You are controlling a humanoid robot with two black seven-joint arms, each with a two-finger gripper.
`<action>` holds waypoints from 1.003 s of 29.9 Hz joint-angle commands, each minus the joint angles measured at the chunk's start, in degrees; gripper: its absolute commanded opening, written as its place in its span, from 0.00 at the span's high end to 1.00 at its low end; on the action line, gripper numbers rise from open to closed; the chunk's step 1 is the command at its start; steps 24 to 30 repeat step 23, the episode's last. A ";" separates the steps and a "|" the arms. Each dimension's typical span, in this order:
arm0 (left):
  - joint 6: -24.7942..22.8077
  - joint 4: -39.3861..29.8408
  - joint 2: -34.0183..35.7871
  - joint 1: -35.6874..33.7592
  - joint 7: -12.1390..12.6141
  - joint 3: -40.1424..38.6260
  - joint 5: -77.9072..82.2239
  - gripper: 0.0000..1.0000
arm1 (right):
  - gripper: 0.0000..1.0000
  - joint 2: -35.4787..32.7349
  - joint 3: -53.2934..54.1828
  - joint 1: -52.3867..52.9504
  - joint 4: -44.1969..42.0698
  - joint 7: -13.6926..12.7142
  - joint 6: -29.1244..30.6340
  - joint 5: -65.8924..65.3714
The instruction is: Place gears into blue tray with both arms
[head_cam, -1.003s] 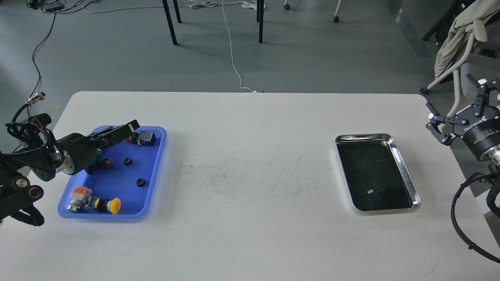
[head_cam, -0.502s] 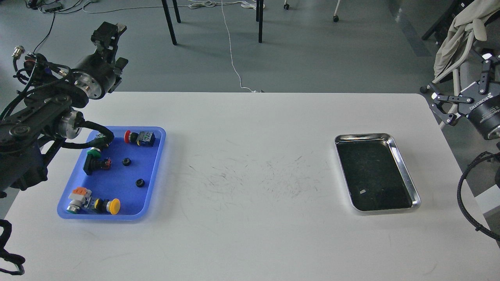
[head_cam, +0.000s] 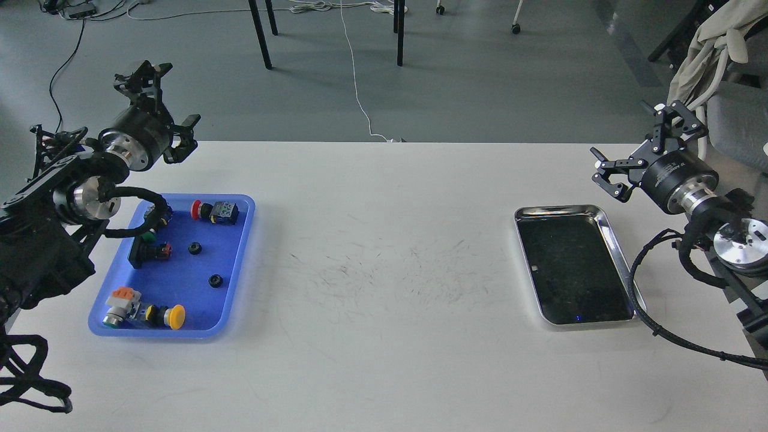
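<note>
Two gears [head_cam: 194, 248] [head_cam: 215, 280] are seen inside the blue tray [head_cam: 240, 264], which lies at the left end of the bench [head_cam: 384, 360]. The first gear sits near the tray's middle; the second lies just beside it toward 5 o'clock. Both lie flat, ring face up, so no long axis is presented. No further gear is visible on the bench or in the steel tray [head_cam: 618, 264] at the right end, whose dark inside holds only a small bright speck that cannot be identified.

The left tool [head_cam: 159, 99] is held above the far left corner of the bench with its fingers spread apart and nothing between them. The gears lie toward 5 o'clock from it, and it is clearly the nearer arm. The right tool [head_cam: 639, 141] is also spread and empty, held past the far edge of the steel tray, well apart from the blue tray.

Compared with one second earlier, the left tool has been raised and swung away from above the blue tray's far edge. The right tool has been brought inward from the right edge. The gears are unmoved. The placing is judged essentially complete.
</note>
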 commanded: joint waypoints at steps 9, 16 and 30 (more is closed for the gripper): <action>-0.15 -0.57 -0.36 0.22 -0.31 -4.34 -0.46 0.02 | 0.01 0.40 0.47 0.76 1.50 0.49 3.78 -0.01; 0.90 -0.66 -0.80 0.22 -0.13 -5.31 -3.70 0.02 | 0.01 -0.65 1.79 -0.56 1.94 0.49 6.78 0.08; 1.08 -0.58 -1.76 0.05 -0.13 -5.13 -5.65 0.02 | 0.01 -0.56 4.25 -1.09 1.59 0.58 6.69 -0.01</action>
